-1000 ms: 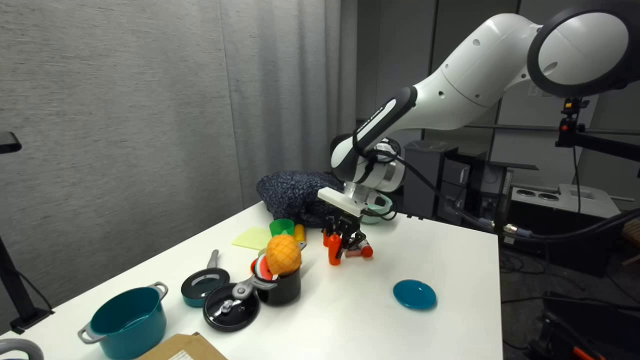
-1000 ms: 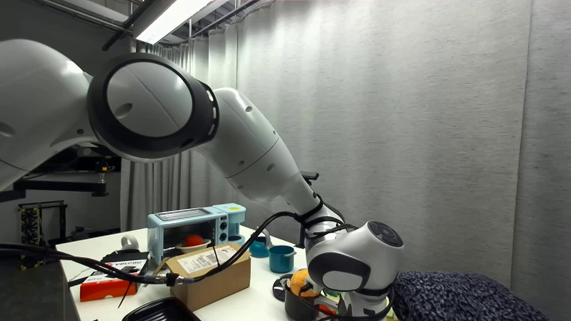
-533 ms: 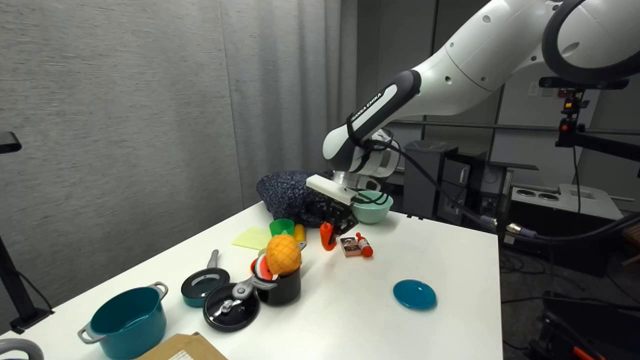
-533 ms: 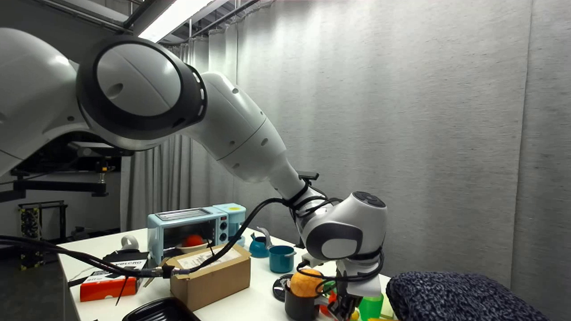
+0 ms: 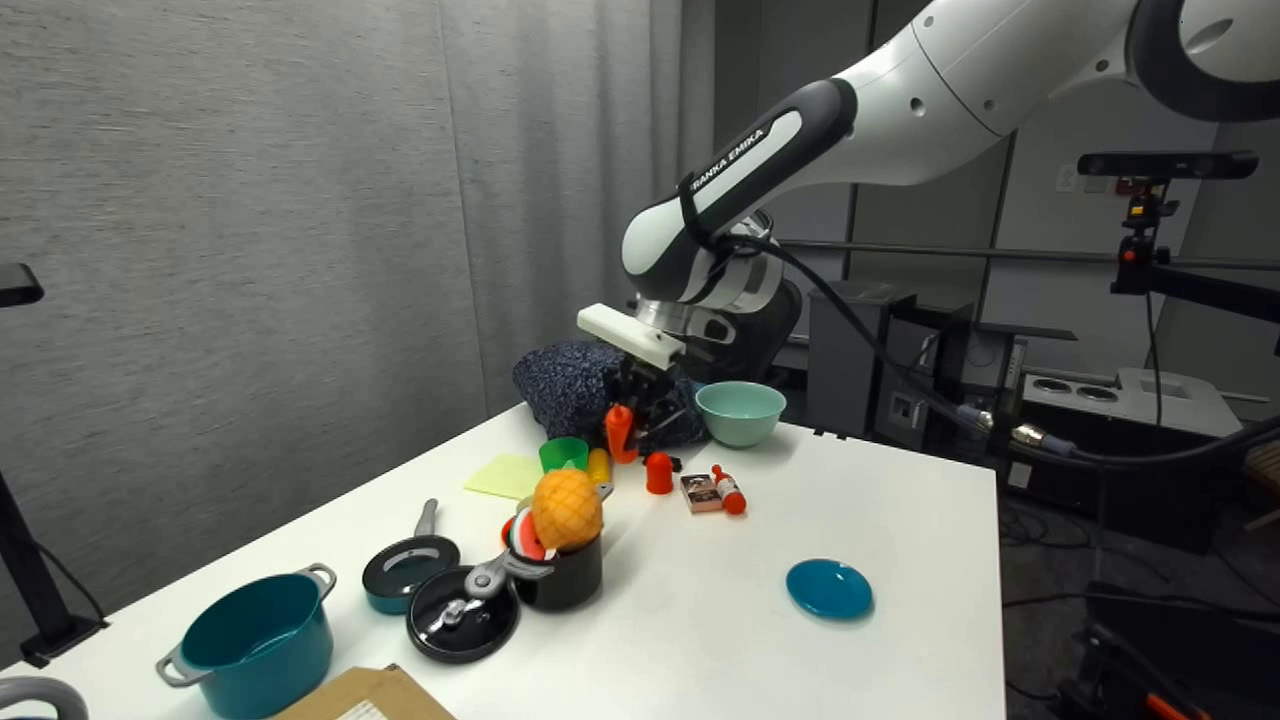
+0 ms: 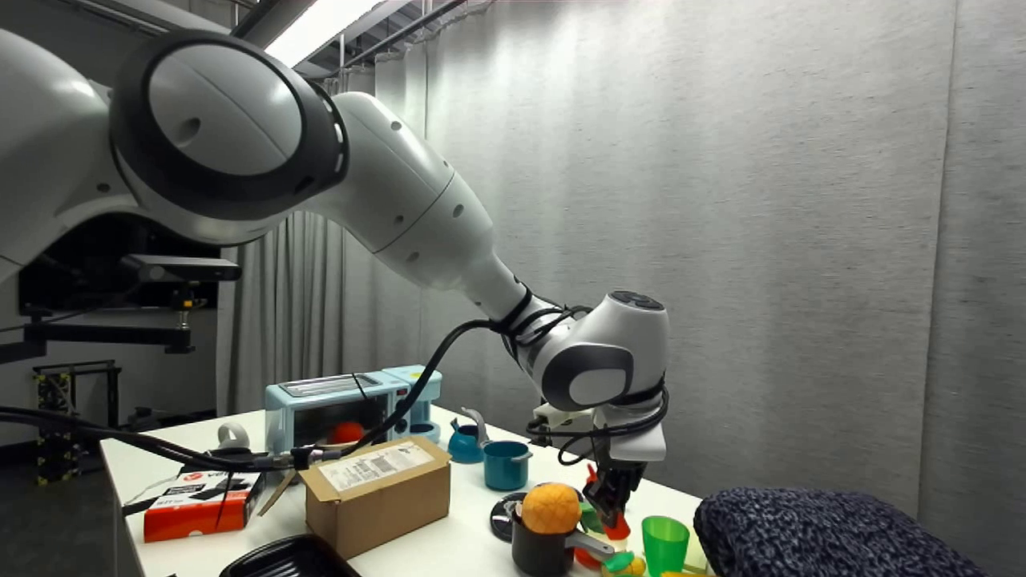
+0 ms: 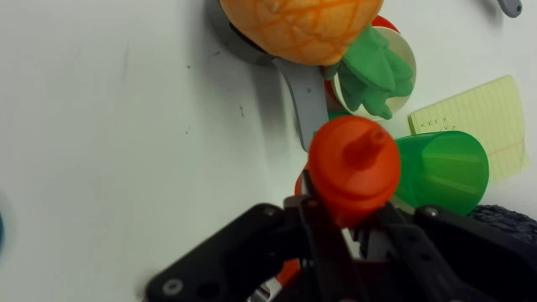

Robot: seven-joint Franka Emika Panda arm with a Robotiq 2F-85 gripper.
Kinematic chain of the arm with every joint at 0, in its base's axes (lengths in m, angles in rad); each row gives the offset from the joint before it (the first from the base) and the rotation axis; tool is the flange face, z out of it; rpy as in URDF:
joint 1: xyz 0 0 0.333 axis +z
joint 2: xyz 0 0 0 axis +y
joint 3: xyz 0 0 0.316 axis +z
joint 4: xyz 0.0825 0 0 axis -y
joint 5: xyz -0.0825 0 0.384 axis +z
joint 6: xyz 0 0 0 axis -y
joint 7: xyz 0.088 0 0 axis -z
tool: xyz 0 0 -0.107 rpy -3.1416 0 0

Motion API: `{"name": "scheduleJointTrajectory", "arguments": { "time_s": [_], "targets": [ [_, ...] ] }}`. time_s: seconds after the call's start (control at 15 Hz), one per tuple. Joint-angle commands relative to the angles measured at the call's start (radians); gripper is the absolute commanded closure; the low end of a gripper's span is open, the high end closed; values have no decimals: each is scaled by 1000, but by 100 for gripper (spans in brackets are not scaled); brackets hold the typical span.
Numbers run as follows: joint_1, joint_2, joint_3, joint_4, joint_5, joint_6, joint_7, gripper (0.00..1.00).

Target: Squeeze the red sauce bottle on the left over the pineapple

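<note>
A small all-red plastic squeeze bottle (image 5: 619, 437) with a narrow nozzle is held above a white desk (image 5: 720, 650) by a black two-fingered gripper (image 7: 348, 209), whose fingers are closed on both sides of it. Against half a second earlier, bottle and gripper have risen and, in an exterior view, shifted toward eleven o'clock. A short, round-topped red item (image 5: 659, 474) standing on the desk is now uncovered, and a pale mint-green round bowl (image 5: 741, 430) is now fully in sight. In an exterior view the bottle is tilted, nozzle upward, leaning toward eleven o'clock.

The yellow-orange toy pineapple (image 5: 567, 510) with green leaves has not moved: it sits in the mouth of a dark round pot (image 5: 575, 585) with a grey handle, rising well above the rim. Taking the pineapple as the centre of the clock in an exterior view, the bottle is at one o'clock and apart from it, a translucent green plastic cup (image 5: 565, 458) at twelve, the mint-green bowl at two, and a deep teal pot (image 5: 275, 675) with grey handles at eight. In the wrist view, the pineapple lies at eleven o'clock from the bottle and the green cup at three. In an exterior view, a rounded red object (image 6: 347, 433) shows in the dark front of a pale blue toaster oven (image 6: 321, 410)
</note>
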Motion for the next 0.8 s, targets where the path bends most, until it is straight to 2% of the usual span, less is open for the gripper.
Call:
{"name": "scheduleJointTrajectory", "arguments": {
  "time_s": [0.0, 0.27, 0.33, 0.47, 0.73],
  "targets": [
    [-18, -1, 20, 1, -19, 1, 10, 83],
    [-18, -1, 20, 0, -19, 1, 10, 83],
    [-18, -1, 20, 0, -19, 1, 10, 96],
    [-1, 9, -13, 37, -69, 10, 34, 96],
    [58, 26, -98, 121, -279, 14, 100, 96]
  ]
}}
